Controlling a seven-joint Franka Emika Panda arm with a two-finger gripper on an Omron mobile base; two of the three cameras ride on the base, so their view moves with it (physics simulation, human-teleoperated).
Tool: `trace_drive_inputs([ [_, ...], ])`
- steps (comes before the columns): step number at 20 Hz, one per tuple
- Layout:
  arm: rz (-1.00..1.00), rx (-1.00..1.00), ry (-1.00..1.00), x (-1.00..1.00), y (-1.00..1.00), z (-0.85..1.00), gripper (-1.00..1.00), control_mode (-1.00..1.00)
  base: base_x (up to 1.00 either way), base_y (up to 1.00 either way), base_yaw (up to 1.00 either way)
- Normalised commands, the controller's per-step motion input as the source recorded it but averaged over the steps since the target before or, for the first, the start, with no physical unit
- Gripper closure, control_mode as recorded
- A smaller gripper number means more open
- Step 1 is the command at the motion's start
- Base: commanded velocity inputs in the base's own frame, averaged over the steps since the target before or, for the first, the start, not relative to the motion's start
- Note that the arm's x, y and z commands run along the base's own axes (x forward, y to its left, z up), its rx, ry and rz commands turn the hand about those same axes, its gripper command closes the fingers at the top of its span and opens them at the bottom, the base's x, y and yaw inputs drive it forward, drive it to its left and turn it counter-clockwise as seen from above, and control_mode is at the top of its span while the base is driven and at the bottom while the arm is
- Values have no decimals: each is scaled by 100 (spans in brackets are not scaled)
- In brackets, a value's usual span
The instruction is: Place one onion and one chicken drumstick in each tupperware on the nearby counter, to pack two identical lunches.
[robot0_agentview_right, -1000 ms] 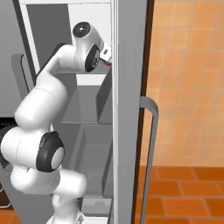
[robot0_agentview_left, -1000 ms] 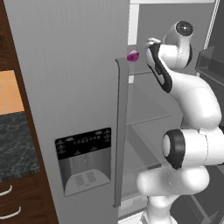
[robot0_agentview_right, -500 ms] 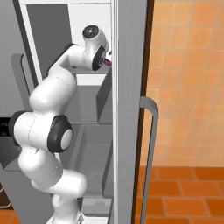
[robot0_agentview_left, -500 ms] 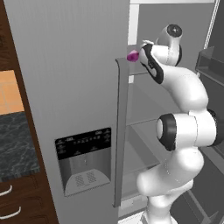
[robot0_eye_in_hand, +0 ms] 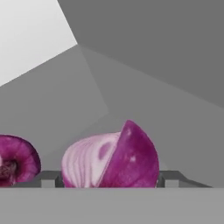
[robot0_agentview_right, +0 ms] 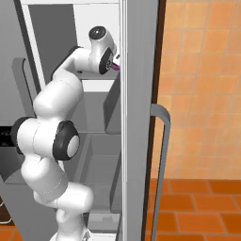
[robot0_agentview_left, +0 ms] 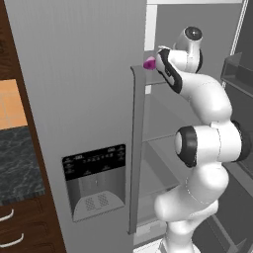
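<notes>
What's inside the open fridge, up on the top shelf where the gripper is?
Two onions: one sits between the gripper's fingertips, another lies beside it. The arm and door cover the rest of that shelf.

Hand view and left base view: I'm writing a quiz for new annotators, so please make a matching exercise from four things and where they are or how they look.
Things:
1. middle onion
2. left onion
3. water dispenser
4. counter

Descriptions:
a. cut off by the left edge of the hand view
b. black stone with grey marbling
c. set into the grey fridge door
d. between the two fingertips, striped pale face showing

Pairs: 1-d, 2-a, 3-c, 4-b
</notes>
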Motion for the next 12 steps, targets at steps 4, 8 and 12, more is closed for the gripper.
trace_drive_inputs([
  [4,0,0,-8,-67,1,0,100,-100,0,0,0],
  [8,4,0,-39,-100,20,25,100,-100,0,0,0],
  [12,5,0,-30,-100,23,32,100,-100,0,0,0],
])
